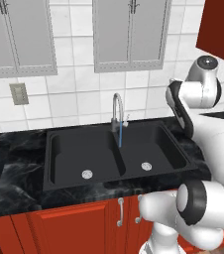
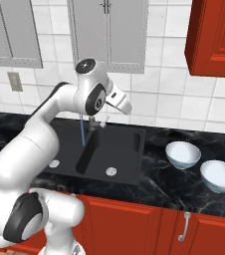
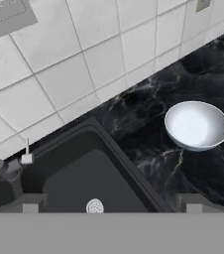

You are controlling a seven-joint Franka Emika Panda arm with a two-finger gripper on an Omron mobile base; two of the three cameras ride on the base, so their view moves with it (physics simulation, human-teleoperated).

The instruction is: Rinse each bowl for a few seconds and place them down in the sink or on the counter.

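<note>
While pincer (image 3: 112, 208) gapes wide, two glossy white bowls (image 2: 182, 154) (image 2: 220, 175) sit upright on counter (image 2: 154, 184) beside sink (image 2: 129, 149).

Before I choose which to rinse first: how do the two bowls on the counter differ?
The nearer bowl sits closer to the sink; the farther bowl sits further right, toward the counter's front edge. The farther bowl looks slightly larger in the right base view. Both are glossy white, upright and empty.

Glossy white rounded arm (image 2: 45, 124), dark grey joint bands, black end caps
</note>
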